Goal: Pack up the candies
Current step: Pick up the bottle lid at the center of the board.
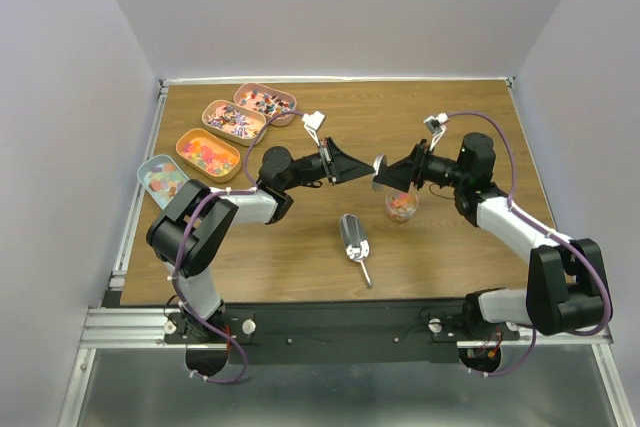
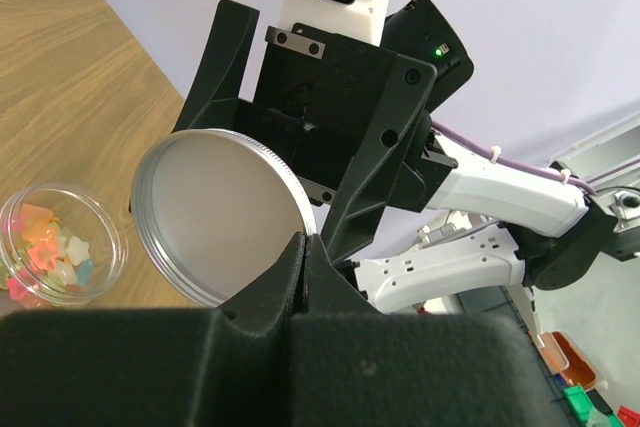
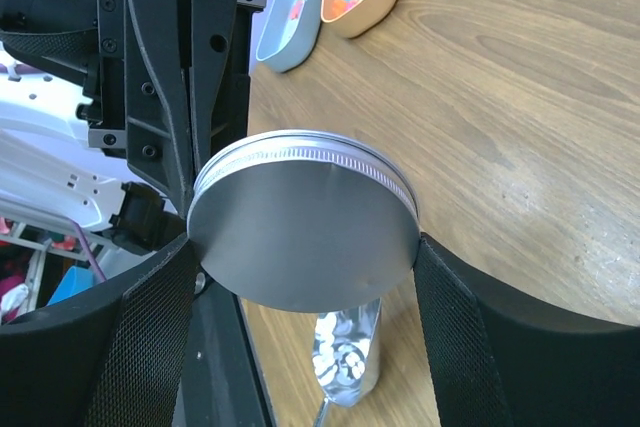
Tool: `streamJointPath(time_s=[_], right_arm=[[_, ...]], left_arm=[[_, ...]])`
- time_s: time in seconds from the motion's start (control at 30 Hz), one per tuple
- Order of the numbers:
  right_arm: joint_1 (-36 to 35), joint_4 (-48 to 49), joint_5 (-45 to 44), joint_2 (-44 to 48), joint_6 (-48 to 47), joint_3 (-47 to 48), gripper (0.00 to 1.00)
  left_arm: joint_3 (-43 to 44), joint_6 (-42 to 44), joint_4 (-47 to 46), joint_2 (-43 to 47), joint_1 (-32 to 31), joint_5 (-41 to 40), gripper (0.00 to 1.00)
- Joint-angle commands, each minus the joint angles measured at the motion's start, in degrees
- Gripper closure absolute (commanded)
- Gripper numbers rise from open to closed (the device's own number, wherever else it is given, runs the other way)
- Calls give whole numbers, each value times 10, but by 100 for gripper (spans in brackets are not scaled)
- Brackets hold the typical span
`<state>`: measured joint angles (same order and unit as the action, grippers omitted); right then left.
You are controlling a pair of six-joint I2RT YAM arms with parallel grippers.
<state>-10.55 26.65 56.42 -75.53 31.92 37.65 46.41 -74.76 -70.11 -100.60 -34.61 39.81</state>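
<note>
Left pincer (image 2: 305, 247): clamped shut, tips right at the rim of the lid (image 3: 300, 237) (pinching it? can't tell).
Right pincer (image 1: 393, 175): spread wide, your fingers pressing both edges of that lid.
Candies (image 2: 45, 242): in the clear jar (image 2: 108, 222) on the table (image 1: 440, 247), below the lid; more fill the tins (image 1: 208, 154) far left.

Mid-bench (image 1: 480, 117) blocked: left claw (image 2: 304, 245), right claw (image 1: 390, 177) meet by jar (image 1: 401, 207), lid (image 3: 300, 232) between. Scoop (image 1: 353, 235) just beside jar. Tins (image 1: 208, 153) line far-left edge. Far-right bench open.
</note>
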Motion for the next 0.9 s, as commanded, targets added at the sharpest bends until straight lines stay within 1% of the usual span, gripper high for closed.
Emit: streamJointPath(time_s=[0.0,0.1,0.13,0.2,0.23,0.3,0.4,0.5,0.6,0.63,0.7,0.77,0.8,0.83,0.87], right_arm=[[-5,-19,11,-3,-19,21,39],[-4,-39,6,-2,-29,23,44],[-4,-44,4,-1,-32,24,44],[-4,-54,0,0,-36,23,47],[-4,-56,-1,1,-37,23,48],[-4,-69,-7,2,-41,23,49],[-5,-94,-13,7,-55,26,50],[-4,-100,-20,15,-55,21,50],[-4,-119,-31,21,-60,19,50],[-4,-127,-33,24,-68,19,50],[-4,-150,-51,32,-74,18,50],[-4,-165,-69,39,-79,16,51],[-4,-185,-77,42,-82,16,51],[-5,-199,-87,49,-91,20,51],[-5,-215,-108,51,-96,23,51]], left_arm=[[16,15,17,19,-5,6,100],[21,34,45,25,-5,4,100],[24,38,53,27,-5,2,95],[25,54,73,34,-5,-3,88],[25,59,80,35,-5,-6,81],[27,72,96,40,-5,-9,72],[28,81,111,42,-5,-13,71],[28,83,115,41,-5,-16,71],[30,95,131,42,-5,-20,64],[30,102,139,44,-5,-25,59],[35,128,170,48,-5,-31,53],[37,160,194,58,-5,-50,43],[38,174,224,63,-5,-59,42],[40,189,244,73,-4,-81,36],[46,210,266,80,-3,-96,36]])
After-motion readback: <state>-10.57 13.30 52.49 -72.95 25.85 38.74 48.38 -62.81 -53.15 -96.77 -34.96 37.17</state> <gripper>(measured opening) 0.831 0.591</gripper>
